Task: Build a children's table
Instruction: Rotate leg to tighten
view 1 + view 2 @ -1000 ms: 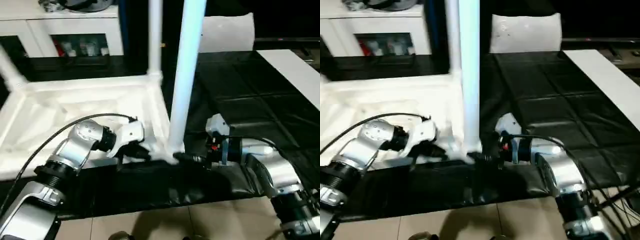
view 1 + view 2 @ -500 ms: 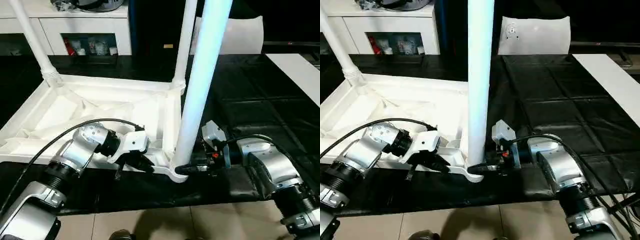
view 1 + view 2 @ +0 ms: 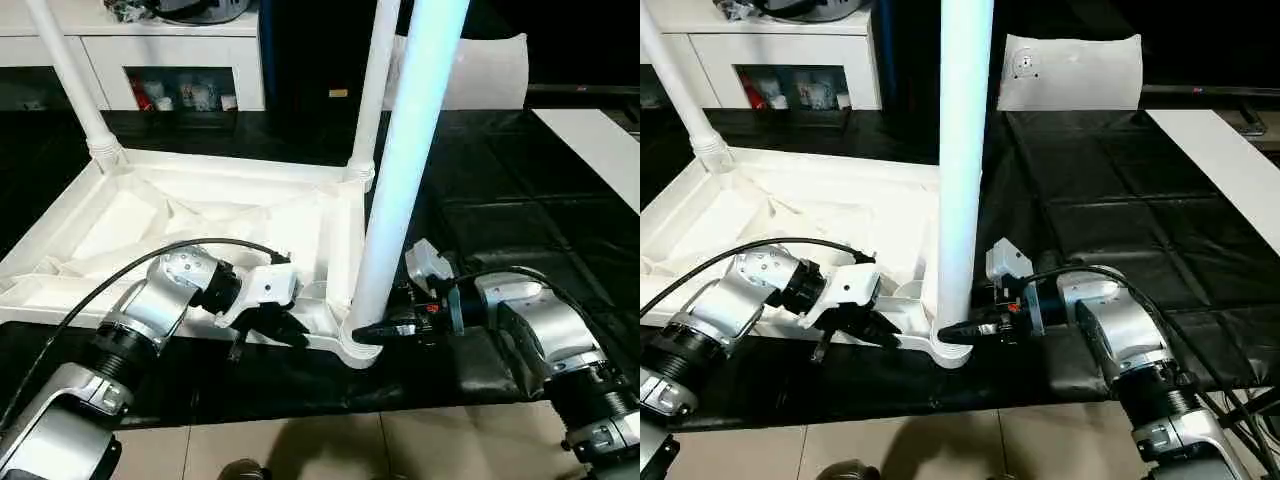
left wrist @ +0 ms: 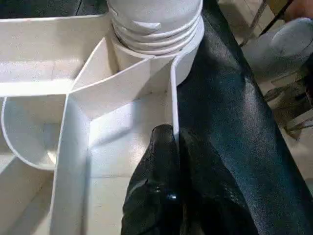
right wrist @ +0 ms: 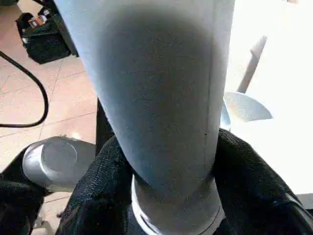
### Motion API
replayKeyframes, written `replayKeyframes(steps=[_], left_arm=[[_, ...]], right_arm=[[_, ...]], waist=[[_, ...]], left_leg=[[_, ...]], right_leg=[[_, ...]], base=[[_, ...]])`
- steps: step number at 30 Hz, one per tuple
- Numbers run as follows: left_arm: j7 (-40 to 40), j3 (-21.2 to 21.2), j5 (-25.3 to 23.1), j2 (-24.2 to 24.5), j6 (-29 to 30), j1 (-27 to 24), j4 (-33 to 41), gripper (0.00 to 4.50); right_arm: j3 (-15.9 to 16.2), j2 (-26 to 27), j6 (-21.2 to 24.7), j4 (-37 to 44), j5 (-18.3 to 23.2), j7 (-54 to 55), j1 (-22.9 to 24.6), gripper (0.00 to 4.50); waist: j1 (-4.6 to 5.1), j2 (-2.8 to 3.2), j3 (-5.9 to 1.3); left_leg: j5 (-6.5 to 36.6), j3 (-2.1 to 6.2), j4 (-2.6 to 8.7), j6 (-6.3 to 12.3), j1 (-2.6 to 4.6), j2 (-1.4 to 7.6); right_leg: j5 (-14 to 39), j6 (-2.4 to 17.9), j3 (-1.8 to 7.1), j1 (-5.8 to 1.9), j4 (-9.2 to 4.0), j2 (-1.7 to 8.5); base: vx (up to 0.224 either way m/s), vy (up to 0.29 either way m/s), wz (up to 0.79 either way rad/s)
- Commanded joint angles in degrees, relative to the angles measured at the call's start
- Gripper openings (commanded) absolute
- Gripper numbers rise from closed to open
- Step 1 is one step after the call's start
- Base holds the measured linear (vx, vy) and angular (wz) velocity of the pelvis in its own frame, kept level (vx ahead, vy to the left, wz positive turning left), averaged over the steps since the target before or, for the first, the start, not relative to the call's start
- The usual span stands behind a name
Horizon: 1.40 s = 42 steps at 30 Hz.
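White moulded plastic: the tabletop (image 3: 200, 220) lies upside down across the left and centre of the head views, ribs up, on a black sheet (image 3: 520, 200) over a raised worktable.

Legs counted: three upright in sockets. One at upper left (image 3: 70, 75), one at upper centre (image 3: 372, 90), and the near leg (image 3: 405, 170) rising through centre frame from the corner socket (image 3: 350, 345) at lower centre. A fourth is not seen.

Left end effector (image 4: 171, 161): fingers together, pinching the thin rim wall just beside the near socket, steadying the top. Right end effector (image 3: 970, 328): fingers (image 5: 98, 191) wrapped on either side of the near leg's base, clamped on the tube just above its threaded end.

Handling, as judged: hollow tubes and a thin-walled top, so light, fairly stiff, smooth and likely to slip under a twist. Best hold on a leg is low, near the threads; on the top, a rim or rib by the socket being worked.
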<state>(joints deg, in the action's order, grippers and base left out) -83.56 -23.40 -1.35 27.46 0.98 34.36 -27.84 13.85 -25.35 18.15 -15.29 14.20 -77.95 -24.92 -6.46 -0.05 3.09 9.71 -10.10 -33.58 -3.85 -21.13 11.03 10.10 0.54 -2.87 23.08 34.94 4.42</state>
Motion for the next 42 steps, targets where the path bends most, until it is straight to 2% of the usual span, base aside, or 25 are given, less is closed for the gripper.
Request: replayKeyframes(steps=[1, 3, 4, 6, 7, 9, 10, 12, 15, 16, 17, 18, 20, 22, 24, 25, 27, 29, 31, 32, 34, 38, 39, 40, 42], left_arm=[[2.63, -0.68, -0.76, -1.83, 2.26, -0.27, 0.92, 0.0], [4.41, -0.2, -0.81, -2.51, 4.42, -0.3, 1.22, 0.0], [6.94, 0.94, -0.02, -4.18, 6.93, -0.29, 1.52, 0.0], [8.54, 1.58, 0.41, -5.21, 8.61, -0.29, 1.83, 0.0], [11.86, 2.57, 0.57, -7.02, 11.02, -0.09, 2.02, 0.0], [18.07, 4.38, 0.6, -10.34, 15.51, 0.52, 2.06, 0.0], [20.03, 4.9, 0.38, -11.27, 16.64, 0.8, 1.87, 0.0], [25.17, 6.6, 0.08, -13.8, 20.36, 1.72, 1.13, 0.0], [30.7, 8.5, -0.23, -16.49, 23.6, 2.89, 0.42, 0.0], [36.31, 10.92, -0.02, -19.17, 25.87, 3.91, 0.04, 0.0], [37.48, 11.27, -0.28, -19.68, 26.29, 4.05, 0.11, 0.0], [39.43, 11.92, -0.59, -20.58, 26.94, 4.25, 0.18, 0.0], [40.94, 12.46, -1.09, -21.4, 27.8, 4.22, 0.68, 0.0], [41.69, 12.51, -1.39, -21.85, 28.2, 4.18, 1.17, 0.0], [40.71, 11.83, -1.33, -21.53, 27.79, 3.81, 1.86, 0.0], [39.37, 10.66, -1.81, -20.61, 26.96, 3.32, 2.49, 0.0], [37.85, 9.8, -2.09, -19.52, 25.9, 2.9, 2.89, 0.0], [36.69, 9.43, -2.07, -18.75, 25.09, 2.53, 3.32, 0.0], [33.19, 8.66, -1.9, -16.49, 21.49, 1.37, 4.07, 0.0], [31.5, 8.33, -1.75, -15.48, 20.47, 0.92, 4.31, 0.0], [28.11, 7.79, -1.5, -13.32, 17.57, 0.07, 4.46, 0.0], [21.88, 6.38, -0.81, -10.0, 12.47, -0.84, 4.45, 0.0], [20.18, 6.07, -0.39, -9.3, 11.54, -1.1, 4.53, 0.0], [20.18, 6.07, -0.39, -9.3, 11.54, -1.1, 4.53, 0.0], [12.87, 3.44, -0.25, -5.67, 7.52, -1.82, 4.45, 0.0]], right_arm=[[0.54, 1.96, 3.82, 3.09, 3.47, 0.79, 1.52, 2.01], [0.16, 2.97, 5.61, 4.15, 4.03, 2.75, 2.08, 2.01], [0.07, 5.07, 4.34, 4.56, 2.43, 7.1, 2.79, 2.01], [-0.1, 6.63, 4.05, 4.53, 1.36, 10.29, 3.06, 2.01], [-0.99, 9.62, 4.69, 3.39, -0.39, 16.66, 2.75, 2.01], [-3.3, 15.14, 4.65, 0.93, -3.04, 28.11, 1.67, 2.0], [-4.0, 16.46, 5.53, 0.67, -3.44, 31.0, 1.39, 2.0], [-5.22, 19.35, 8.1, 0.24, -4.01, 36.9, 0.56, 1.99], [-6.84, 22.59, 11.02, -0.93, -4.33, 43.13, -0.61, 1.98], [-7.86, 25.62, 13.28, -2.01, -5.53, 48.89, -1.75, 1.98], [-8.17, 26.53, 13.58, -2.21, -5.93, 50.25, -1.98, 1.98], [-8.96, 28.14, 13.68, -2.55, -6.11, 52.29, -2.32, 1.98], [-9.85, 29.78, 12.77, -2.53, -5.89, 54.03, -2.42, 1.98], [-9.82, 30.39, 11.0, -2.01, -6.16, 54.95, -2.39, 2.54], [-9.86, 30.38, 9.67, -1.04, -6.32, 55.14, -2.1, 2.54], [-9.15, 29.46, 8.9, 0.19, -6.18, 52.93, -1.61, 2.71], [-8.6, 28.45, 8.12, 1.54, -6.44, 51.3, -0.94, 2.98], [-8.52, 27.57, 7.83, 2.66, -6.42, 50.17, -0.24, 3.05], [-8.3, 23.85, 6.67, 4.92, -5.52, 45.68, 1.68, 3.29], [-8.33, 22.27, 5.93, 5.42, -5.25, 43.82, 2.07, 3.37], [-8.93, 19.16, 4.84, 5.9, -4.91, 40.76, 2.56, 3.52], [-8.36, 13.69, 2.67, 5.87, -4.64, 32.84, 3.19, 3.84], [-7.95, 12.37, 2.21, 5.91, -4.7, 30.56, 3.45, 3.94], [-7.95, 12.37, 2.21, 5.91, -4.7, 30.56, 3.45, 3.94], [-7.14, 7.97, 1.75, 5.63, -3.15, 22.78, 3.44, 3.94]], waist=[[0.5, -0.3, -3.69], [0.46, -0.4, -3.61], [0.45, -0.21, -3.54], [1.01, -0.4, -3.27], [1.19, -0.08, -3.24], [2.07, -0.16, -3.08], [2.65, -0.29, -3.09], [3.82, -0.16, -3.18], [4.82, -0.12, -3.41], [4.81, -0.11, -3.41], [4.95, 0.02, -3.37], [4.99, -0.17, -3.53], [4.72, -0.03, -3.59], [4.68, 0.05, -3.71], [4.61, 0.03, -3.9], [4.58, -0.22, -3.93], [4.35, 0.22, -4.0], [4.3, 0.06, -4.15], [4.08, -0.08, -4.1], [4.19, -0.23, -4.15], [4.34, 0.08, -4.13], [4.18, -0.03, -3.84], [4.13, 0.15, -3.82], [4.04, 0.12, -3.83], [3.39, -0.09, -3.81]], left_leg=[[14.06, 0.2, 3.96, 1.16, 0.91, 2.12], [14.45, 0.32, 4.06, 0.92, 0.92, 2.07], [15.58, 0.34, 4.07, 0.6, 1.08, 2.06], [18.03, 0.6, 4.24, -0.68, 1.1, 1.73], [18.37, 0.68, 4.31, -1.14, 1.24, 1.76], [19.66, 0.78, 4.17, -2.07, 1.34, 1.49], [20.07, 1.22, 4.31, -2.33, 0.94, 1.23], [21.47, 1.42, 4.45, -1.89, 0.94, 1.35], [20.98, 1.32, 4.36, -1.55, 0.79, 1.27], [20.17, 1.27, 4.42, -0.93, 0.6, 1.22], [19.73, 1.01, 4.3, -0.85, 0.72, 1.17], [18.98, 0.87, 4.14, -0.59, 0.8, 1.11], [17.29, 0.89, 4.27, -0.22, 0.63, 1.17], [16.38, 0.79, 4.26, 0.07, 0.62, 1.31], [14.54, 0.64, 4.14, 0.53, 0.44, 1.28], [13.82, 0.57, 4.1, 0.77, 0.39, 1.3], [12.18, 0.49, 3.99, 1.41, 0.43, 1.26], [9.79, 0.39, 3.91, 2.07, 0.24, 1.26], [9.58, 0.36, 3.9, 2.64, 0.29, 1.36], [8.8, 0.44, 3.92, 2.96, -0.01, 1.38], [9.3, 0.38, 3.84, 3.34, 0.15, 1.46], [11.83, 0.28, 3.95, 3.04, 0.4, 1.64], [12.1, 0.32, 3.96, 2.85, 0.45, 1.64], [12.58, 0.3, 3.95, 2.53, 0.62, 1.75], [13.38, 0.36, 4.01, 2.68, 0.8, 1.83]], right_leg=[[17.12, 10.96, 2.28, -2.36, -4.36, 3.4], [18.31, 10.58, 2.23, -2.36, -4.5, 3.43], [20.42, 10.11, 2.24, -2.19, -4.79, 3.52], [26.21, 8.37, 2.05, -2.06, -5.32, 3.6], [27.32, 7.93, 2.1, -1.91, -5.37, 3.59], [30.88, 6.91, 1.94, -1.42, -5.85, 3.57], [33.93, 5.35, 1.43, -1.98, -6.12, 3.75], [32.84, 4.73, 1.37, -1.81, -6.34, 3.42], [28.71, 6.78, 1.5, -1.8, -6.01, 3.31], [27.62, 6.75, 1.51, -2.01, -6.13, 3.26], [26.21, 7.39, 1.73, -1.66, -6.09, 3.16], [25.18, 7.68, 1.84, -1.72, -6.01, 3.15], [22.94, 7.8, 1.88, -1.97, -5.94, 3.2], [20.1, 8.29, 2.0, -2.08, -5.65, 3.08], [15.63, 9.36, 2.09, -2.38, -5.21, 3.01], [14.6, 9.56, 2.09, -2.45, -5.15, 3.01], [12.52, 10.06, 2.15, -2.58, -4.94, 3.06], [9.09, 10.78, 2.13, -2.88, -4.58, 2.96], [8.35, 10.98, 2.06, -3.05, -4.6, 2.95], [7.2, 11.09, 2.01, -3.41, -4.28, 2.98], [6.96, 11.53, 2.03, -3.26, -4.42, 3.0], [10.82, 11.95, 2.01, -2.97, -4.74, 3.1], [11.44, 11.94, 1.99, -2.88, -4.74, 3.15], [12.16, 11.84, 2.01, -2.76, -4.82, 3.14], [13.36, 11.65, 1.99, -2.73, -4.81, 3.19]], base=[[0.0, 0.0, 0.0], [0.0, 0.0, 0.0], [0.0, 0.0, 0.0], [0.0, 0.0, 0.0], [0.0, 0.0, 0.0], [0.0, 0.0, 0.0], [0.0, 0.0, 0.0], [0.0, 0.0, 0.0], [0.0, 0.0, 0.0], [0.0, 0.0, 0.0], [0.0, 0.0, 0.0], [0.0, 0.0, 0.0], [0.0, 0.0, 0.0], [0.0, 0.0, 0.0], [0.0, 0.0, 0.0], [0.0, 0.0, 0.0], [0.0, 0.0, 0.0], [0.0, 0.0, 0.0], [0.0, 0.0, 0.0], [0.0, 0.0, 0.0], [0.0, 0.0, 0.0], [0.0, 0.0, 0.0], [0.0, 0.0, 0.0], [0.0, 0.0, 0.0], [0.0, 0.0, 0.0]])
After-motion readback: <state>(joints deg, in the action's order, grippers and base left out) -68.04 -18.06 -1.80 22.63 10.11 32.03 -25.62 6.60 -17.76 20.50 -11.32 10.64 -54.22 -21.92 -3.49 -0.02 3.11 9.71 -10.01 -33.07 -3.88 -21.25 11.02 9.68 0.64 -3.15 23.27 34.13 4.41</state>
